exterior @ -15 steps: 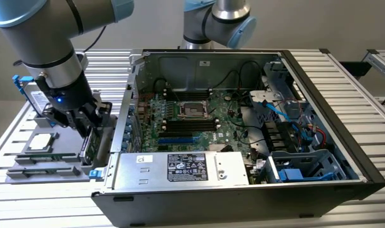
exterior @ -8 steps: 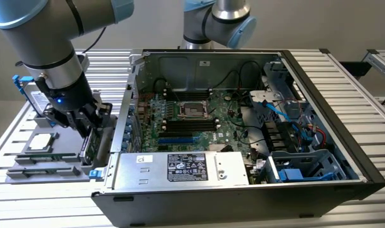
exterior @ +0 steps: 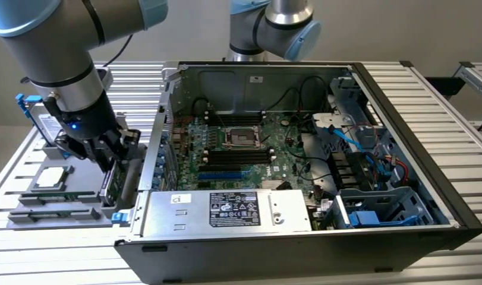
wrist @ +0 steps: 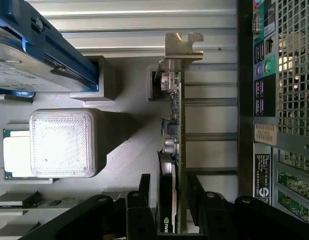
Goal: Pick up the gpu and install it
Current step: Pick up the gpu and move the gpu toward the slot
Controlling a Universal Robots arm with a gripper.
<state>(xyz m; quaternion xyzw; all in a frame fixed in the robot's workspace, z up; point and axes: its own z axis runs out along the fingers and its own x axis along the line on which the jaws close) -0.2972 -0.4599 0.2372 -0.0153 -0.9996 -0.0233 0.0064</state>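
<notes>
Squarely inside the released, wide-spread claw (wrist: 168, 180), the gpu (wrist: 174, 120) on edge, a gap either side.

Green circuit-board gpu (wrist: 177, 125) with shiny silver metal bracket (wrist: 182, 47)

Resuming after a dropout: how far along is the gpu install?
Approach looks done: the gripper straddles the gpu, jaws open. Nothing is gripped yet; the gpu stands on edge in the tray. Lifting it and seating it in the computer case remain.
</notes>
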